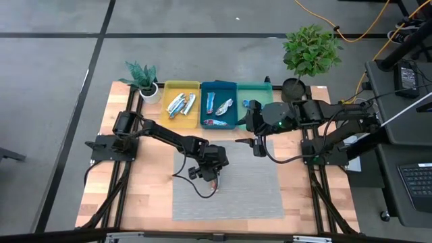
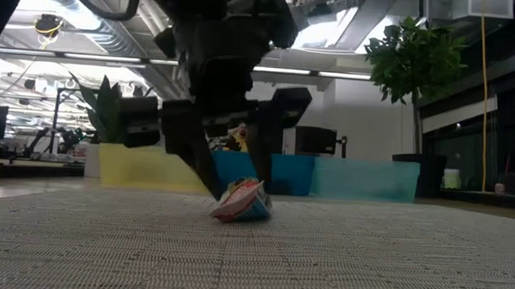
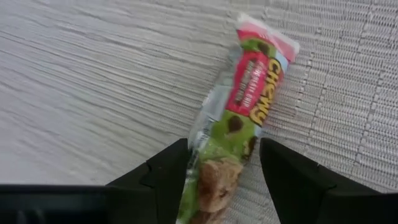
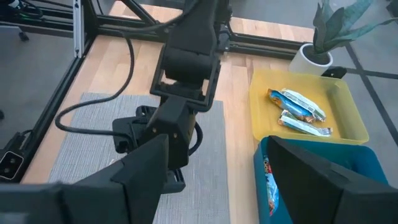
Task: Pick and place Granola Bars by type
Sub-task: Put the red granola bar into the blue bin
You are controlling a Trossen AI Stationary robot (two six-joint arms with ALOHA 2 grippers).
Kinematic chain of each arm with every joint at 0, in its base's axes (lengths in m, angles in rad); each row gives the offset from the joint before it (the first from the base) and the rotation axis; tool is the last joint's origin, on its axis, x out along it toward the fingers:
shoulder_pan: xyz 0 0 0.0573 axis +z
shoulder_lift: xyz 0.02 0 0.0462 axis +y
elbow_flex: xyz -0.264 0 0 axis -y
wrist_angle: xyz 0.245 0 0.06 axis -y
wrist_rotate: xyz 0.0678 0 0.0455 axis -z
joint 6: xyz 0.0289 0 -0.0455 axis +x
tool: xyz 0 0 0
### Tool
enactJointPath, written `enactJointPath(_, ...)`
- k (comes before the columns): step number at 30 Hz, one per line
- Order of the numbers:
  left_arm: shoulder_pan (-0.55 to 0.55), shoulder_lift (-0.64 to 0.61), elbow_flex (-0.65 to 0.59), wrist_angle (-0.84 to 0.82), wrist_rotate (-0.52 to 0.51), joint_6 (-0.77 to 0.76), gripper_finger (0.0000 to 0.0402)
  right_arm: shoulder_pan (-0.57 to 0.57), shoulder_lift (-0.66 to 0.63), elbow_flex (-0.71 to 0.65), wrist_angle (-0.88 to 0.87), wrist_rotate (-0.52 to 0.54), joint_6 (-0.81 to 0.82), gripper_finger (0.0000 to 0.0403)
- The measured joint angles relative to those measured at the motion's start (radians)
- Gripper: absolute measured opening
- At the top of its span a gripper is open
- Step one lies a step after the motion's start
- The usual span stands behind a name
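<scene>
- One red and green bar [image 3: 239, 118] lies on the grey mat [image 1: 250, 192] in the middle of the counter [image 1: 148, 192], toward the mat's left side, between the spread fingers of the left tool [image 1: 211, 179]; the fingers flank one end of it, and a clear gap shows beside one of them, so it is not clamped.
- Three silver-and-blue bars [image 4: 300, 111] lie in the yellow tray [image 1: 170, 123] at the counter's back edge.
- About three bars [image 1: 217, 111], blue and red among them, lie in the blue tray [image 1: 233, 88] next to it; their exact count is hard to tell.
- One teal tray [image 1: 264, 87] stands last in the row, partly covered by the right arm, with a small blue item visible inside.
- The right tool [image 1: 258, 143] hangs open over the mat's back edge, in front of the blue and teal trays, holding nothing.
- Two potted plants stand at the back: a small one [image 1: 143, 76] at the left corner, a larger one [image 1: 309, 54] near the right corner.
</scene>
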Motion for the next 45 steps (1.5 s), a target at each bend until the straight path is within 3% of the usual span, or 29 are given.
enactJointPath(7, -0.005, 0.024, 0.001, 0.012, -0.004, -0.041, 0.0158, 0.000, 0.000, 0.000, 0.000, 0.000, 0.000, 0.0272)
enactJointPath(17, 0.002, -0.012, 0.009, -0.015, -0.101, -0.139, 0.0013, 0.000, 0.000, 0.000, 0.000, 0.000, -0.004, 0.0272)
enactJointPath(27, 0.077, -0.274, 0.009, -0.102, -0.280, -0.235, 0.0008, 0.000, 0.000, 0.000, -0.002, 0.001, -0.002, 0.0272)
enactJointPath(37, 0.122, -0.692, 0.010, -0.023, -0.273, -0.609, 0.0011, 0.000, 0.000, 0.000, -0.001, 0.026, -0.026, 0.0272)
enactJointPath(45, 0.122, -0.856, 0.010, 0.006, -0.285, -0.792, 0.0008, -0.009, 0.000, 0.000, 0.037, 0.085, -0.028, 0.0272)
